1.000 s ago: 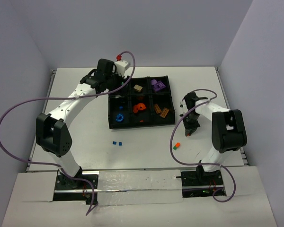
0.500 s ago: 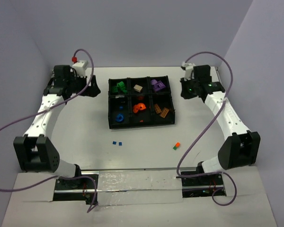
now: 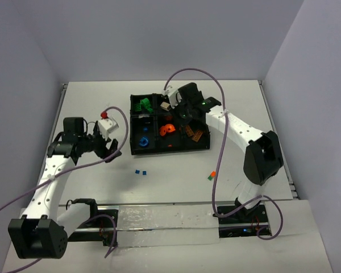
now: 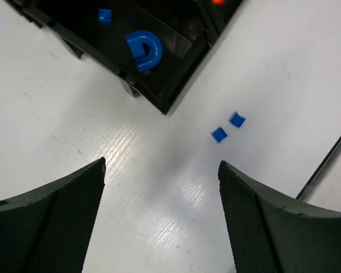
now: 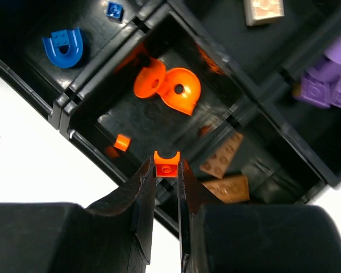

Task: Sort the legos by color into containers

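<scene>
Mostly sorted. The right gripper (image 5: 166,170) clamps an orange piece (image 5: 166,161) above the orange compartment (image 5: 133,124); the left gripper (image 4: 162,165) is spread, empty. Loose: two blue bricks (image 4: 219,134), probably an orange brick (image 3: 213,173) and a green brick (image 3: 209,178).

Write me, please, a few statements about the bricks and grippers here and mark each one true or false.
1. The right gripper pinches a small orange brick over the tray. True.
2. The left gripper is shut on a blue brick. False: it is open and empty above the table.
3. Two loose blue pieces lie on the table outside the tray. True.
4. The blue arch shares a compartment with the purple pieces. False: they sit in separate compartments.
</scene>
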Robot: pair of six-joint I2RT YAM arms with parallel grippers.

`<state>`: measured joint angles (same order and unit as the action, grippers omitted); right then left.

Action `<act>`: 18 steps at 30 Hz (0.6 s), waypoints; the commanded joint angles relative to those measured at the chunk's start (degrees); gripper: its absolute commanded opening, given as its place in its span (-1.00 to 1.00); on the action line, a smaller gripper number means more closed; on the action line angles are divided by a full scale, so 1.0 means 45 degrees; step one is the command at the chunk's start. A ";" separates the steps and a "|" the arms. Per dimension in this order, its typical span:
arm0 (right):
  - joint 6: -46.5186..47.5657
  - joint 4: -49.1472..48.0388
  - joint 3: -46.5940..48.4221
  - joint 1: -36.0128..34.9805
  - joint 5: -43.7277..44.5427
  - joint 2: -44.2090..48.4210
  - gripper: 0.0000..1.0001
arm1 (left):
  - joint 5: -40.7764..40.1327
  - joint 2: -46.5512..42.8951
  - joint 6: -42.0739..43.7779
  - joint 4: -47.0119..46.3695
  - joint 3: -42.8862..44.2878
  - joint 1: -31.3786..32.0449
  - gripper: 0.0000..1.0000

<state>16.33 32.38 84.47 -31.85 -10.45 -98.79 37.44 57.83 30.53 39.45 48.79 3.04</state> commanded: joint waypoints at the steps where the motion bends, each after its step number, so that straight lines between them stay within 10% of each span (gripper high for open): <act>1: 0.0561 -0.0647 0.0659 -0.0500 0.0213 -0.0533 -0.88 | 0.1240 -0.0417 0.4485 0.1663 -0.0528 0.0214 0.68; 10: 0.0522 -0.1083 0.0712 -0.1303 0.0651 -0.1958 -0.72 | 0.1484 -0.0151 0.7196 0.1899 -0.1153 0.0600 0.66; 18: 0.0251 -0.1089 0.1021 -0.1516 0.0941 -0.2325 0.32 | 0.1458 0.0214 0.9019 0.2362 -0.1400 0.1059 0.65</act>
<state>18.05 29.55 85.82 -38.13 -7.75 -110.40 41.60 58.43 63.95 48.49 43.05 5.98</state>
